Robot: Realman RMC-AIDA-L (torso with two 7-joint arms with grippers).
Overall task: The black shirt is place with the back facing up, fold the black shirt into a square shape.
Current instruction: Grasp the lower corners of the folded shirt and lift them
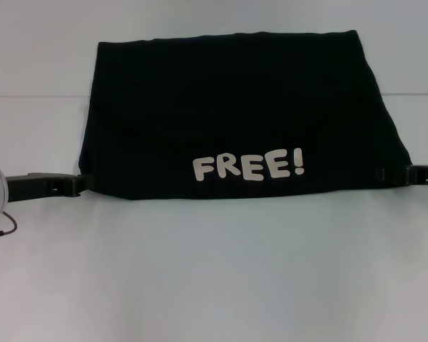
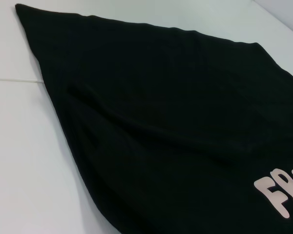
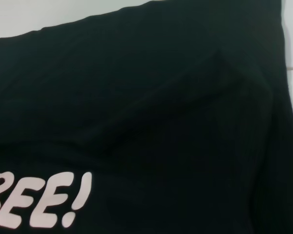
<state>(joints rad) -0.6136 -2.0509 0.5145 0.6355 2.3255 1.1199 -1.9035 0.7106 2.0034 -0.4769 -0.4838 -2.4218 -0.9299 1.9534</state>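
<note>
The black shirt (image 1: 235,107) lies folded on the white table as a wide block, with a white "FREE!" print (image 1: 247,167) on top near its front edge. My left gripper (image 1: 85,184) reaches in flat from the left and meets the shirt's front left corner. At the front right corner, my right gripper (image 1: 382,173) overlaps the fabric. The left corner sits slightly higher than the middle of the front edge, as if pinched. Each wrist view is filled with black shirt fabric (image 2: 161,122) (image 3: 151,107) and shows no fingers.
The white table (image 1: 214,278) stretches in front of the shirt and to both sides. A seam line (image 1: 36,95) crosses the table behind the shirt's left side. A thin cable (image 1: 7,226) hangs by my left arm.
</note>
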